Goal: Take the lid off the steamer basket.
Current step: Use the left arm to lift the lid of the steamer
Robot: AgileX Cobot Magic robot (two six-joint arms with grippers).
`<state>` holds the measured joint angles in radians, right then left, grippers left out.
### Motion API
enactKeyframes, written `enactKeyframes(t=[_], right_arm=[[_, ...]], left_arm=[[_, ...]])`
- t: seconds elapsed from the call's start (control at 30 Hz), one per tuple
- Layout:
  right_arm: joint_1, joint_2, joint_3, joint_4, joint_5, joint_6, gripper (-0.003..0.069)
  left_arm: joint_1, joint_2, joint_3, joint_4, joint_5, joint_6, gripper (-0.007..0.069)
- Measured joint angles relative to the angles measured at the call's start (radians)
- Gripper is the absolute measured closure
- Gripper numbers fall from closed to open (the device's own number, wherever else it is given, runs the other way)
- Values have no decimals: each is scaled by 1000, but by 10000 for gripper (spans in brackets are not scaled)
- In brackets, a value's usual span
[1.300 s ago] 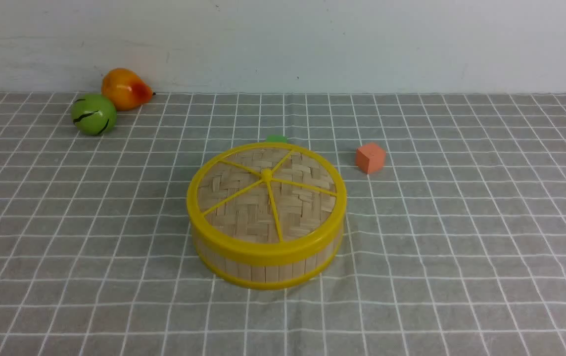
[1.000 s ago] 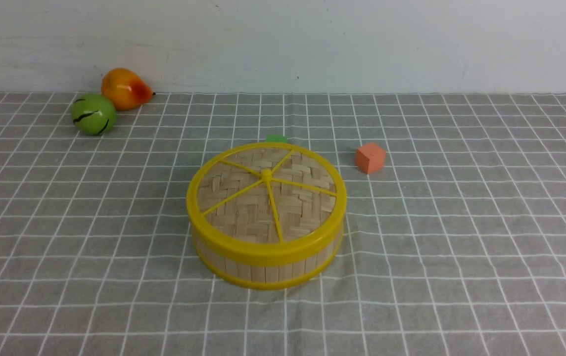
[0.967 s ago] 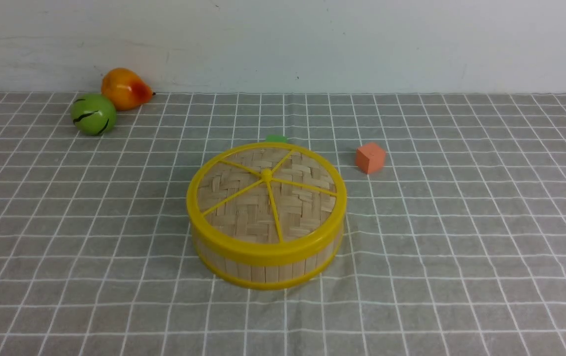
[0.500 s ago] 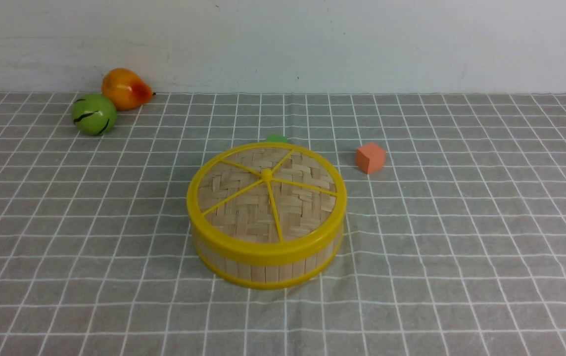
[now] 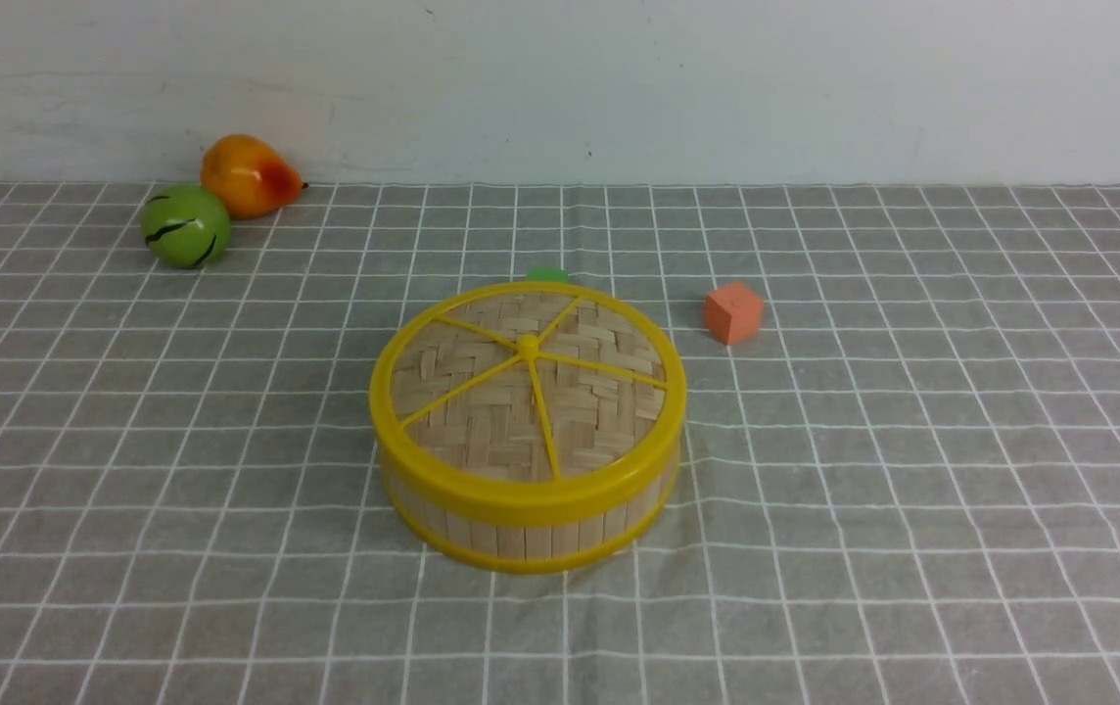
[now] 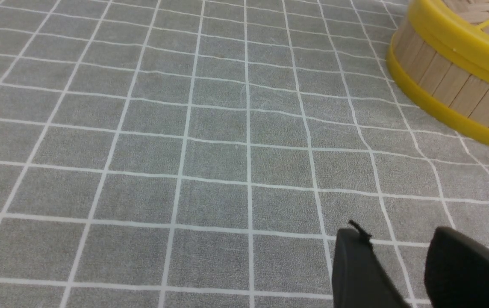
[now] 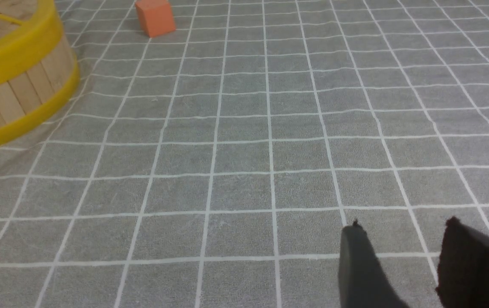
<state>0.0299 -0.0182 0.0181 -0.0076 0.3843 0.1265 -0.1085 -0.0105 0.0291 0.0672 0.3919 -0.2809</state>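
- Flat woven-bamboo lid with yellow rim and spokes (image 5: 491,416) sits fully on the round slat-walled steamer basket (image 5: 521,537), mid-table on the grey checked cloth (image 5: 912,470).
- My left gripper (image 6: 396,239) and right gripper (image 7: 402,233): jaws apart, empty, well apart from the basket, on either side.
- I judge nothing done yet: reach, grasp and lift all remain.

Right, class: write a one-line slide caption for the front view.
The lid sits on the steamer basket on a grey checked cloth; orange cube, green fruit and orange pear beyond.

R gripper (image 7: 403,226) agape, prob. empty
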Motion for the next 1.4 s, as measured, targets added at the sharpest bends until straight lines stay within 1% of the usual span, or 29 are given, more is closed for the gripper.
enactKeyframes(t=[0.5,0.63,0.73,0.8,0.83,0.97,1.1,1.17,1.2,1.23,1.27,1.4], right_arm=[[0,0,0,0,0,0,417],[0,0,0,0,0,0,417],[0,0,0,0,0,0,417],[0,0,0,0,0,0,417],[0,0,0,0,0,0,417],[0,0,0,0,0,0,417],[0,0,0,0,0,0,417],[0,0,0,0,0,0,417],[0,0,0,0,0,0,417],[0,0,0,0,0,0,417],[0,0,0,0,0,0,417],[0,0,0,0,0,0,417]], left_arm=[[0,0,0,0,-7,0,386],[0,0,0,0,-71,0,386],[0,0,1,0,-178,0,386],[0,0,3,1,-318,0,386],[0,0,3,2,-363,0,386],[0,0,3,2,-670,0,386],[0,0,3,-5,-872,-13,386],[0,0,3,-22,-988,-65,386],[0,0,3,-24,-999,-73,386],[0,0,3,-31,-1040,-105,386],[0,0,3,-42,-1119,-195,386],[0,-1,3,-52,-1170,-319,386]])
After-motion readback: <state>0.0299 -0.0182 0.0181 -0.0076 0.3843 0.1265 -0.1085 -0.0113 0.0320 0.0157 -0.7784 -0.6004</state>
